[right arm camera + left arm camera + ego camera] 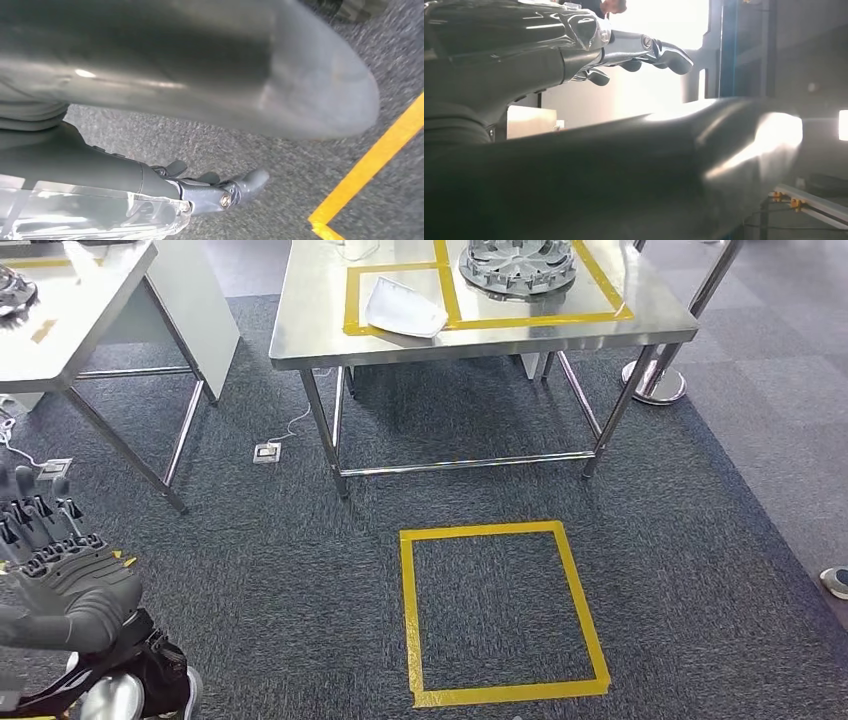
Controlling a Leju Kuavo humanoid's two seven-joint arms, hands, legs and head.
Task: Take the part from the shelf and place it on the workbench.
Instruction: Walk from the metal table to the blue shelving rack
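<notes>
Lying on workbench (300,330): white part (403,308)

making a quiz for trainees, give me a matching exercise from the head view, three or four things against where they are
Things:
1. white part
2. grey round casting
3. yellow tape square
4. left hand

Places:
A. on the carpet in front of the steel table
B. low at the picture's left edge
C. on the table, in the left taped box
D. on the table, in the right taped box

Pairs: 1-C, 2-D, 3-A, 4-B

No legible txt, labels, nos. or signs on anything.
</notes>
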